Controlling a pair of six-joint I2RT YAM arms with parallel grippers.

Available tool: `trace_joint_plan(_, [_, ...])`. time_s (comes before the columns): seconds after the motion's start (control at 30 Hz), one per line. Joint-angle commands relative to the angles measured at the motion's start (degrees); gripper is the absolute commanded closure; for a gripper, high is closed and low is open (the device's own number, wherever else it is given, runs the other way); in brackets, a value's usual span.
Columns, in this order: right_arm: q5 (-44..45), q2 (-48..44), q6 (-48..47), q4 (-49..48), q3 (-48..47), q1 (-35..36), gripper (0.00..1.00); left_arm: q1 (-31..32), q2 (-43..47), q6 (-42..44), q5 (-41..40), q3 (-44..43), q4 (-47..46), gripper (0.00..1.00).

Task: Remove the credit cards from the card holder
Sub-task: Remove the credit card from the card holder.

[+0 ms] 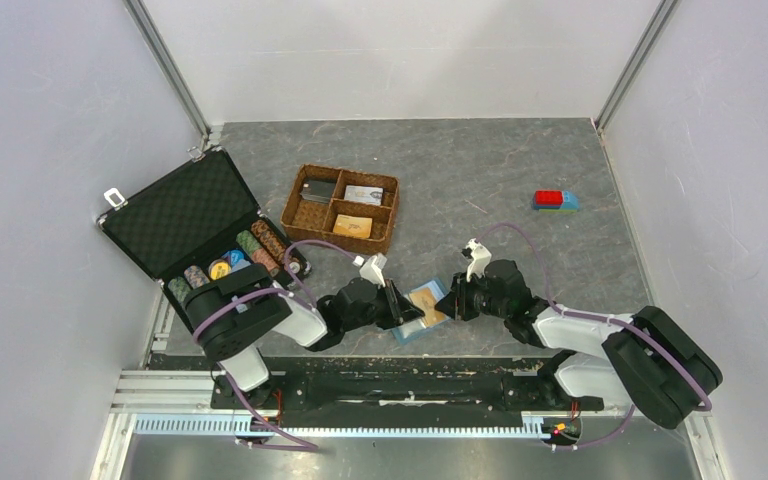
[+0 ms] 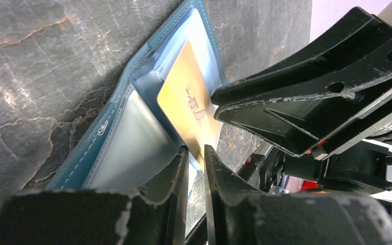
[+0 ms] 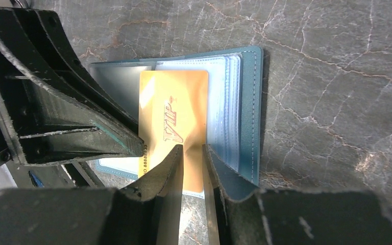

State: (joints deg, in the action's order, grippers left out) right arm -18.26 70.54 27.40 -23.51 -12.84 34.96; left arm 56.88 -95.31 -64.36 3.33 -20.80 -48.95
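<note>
Card holder point(image 1: 412, 331) lies spread open at the near middle of the desk point(image 1: 480, 170), between the two grippers, its clear sleeves facing up and its teal cover underneath.

At the left of the desk stands a black foam-lined case point(image 1: 185, 210), lid up, with rows of poker chips point(image 1: 222, 268) along its near side. Farther back, left of the middle, sits a brown wicker tray point(image 1: 293, 198) with flat items in all three of its compartments.

The left gripper point(image 2: 196, 153) reaches in from the left; its jaws stand close on either side of the edge of an orange credit card point(image 3: 173, 102) (marked "VIP"), but whether they actually pinch it I cannot tell. The right gripper point(image 3: 191, 150) comes in from the right with its jaws a narrow gap apart, tips down on the card and the holder's right leaf, clasping nothing that shows. The card lies over the holder's middle, partly lifted from the sleeves.

A small red and blue block point(image 1: 555, 200) rests at the far right.
</note>
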Motion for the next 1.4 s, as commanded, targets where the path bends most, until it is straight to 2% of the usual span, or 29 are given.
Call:
trace_joint_plan(0.0, [0.0,0.1,-0.2,2.8,1.8,-0.1,0.77,-0.7,-3.1,-4.7,3.1,0.3,-10.7,0.78])
trace_joint_plan(0.27, [0.7,-0.2,-0.3,3.1,2.3,-0.5,0.77,-2.1,-5.4,-7.5,3.0,3.4,-16.1,0.97])
trace_joint_plan(0.67, [2.2,-0.4,-0.9,4.5,2.4,-1.3,0.77,-4.0,-1.4,-7.1,2.6,6.7,-10.7,0.98])
trace_joint_plan(1.07, [1.7,-0.8,-2.5,7.2,0.1,-1.6,0.77,-6.1,7.7,-4.0,2.2,9.3,-1.3,0.98])
trace_joint_plan(1.13, [1.0,-1.3,-3.2,7.8,-0.5,-1.6,0.77,-6.3,9.9,-2.4,2.6,8.6,3.9,0.98])
trace_joint_plan(1.17, [0.2,-1.7,-3.8,8.4,-1.0,-1.6,0.72,-6.4,10.9,-0.6,2.9,7.8,6.9,0.98])
trace_joint_plan(1.2, [-0.4,-1.8,-4.7,8.9,-1.7,-1.6,0.77,-6.5,12.1,0.9,3.1,7.1,9.5,0.98])
trace_joint_plan(1.37, [-2.6,-3.1,-11.5,15.2,-7.3,-1.6,0.76,-7.2,19.0,6.2,3.8,5.4,19.2,0.98])
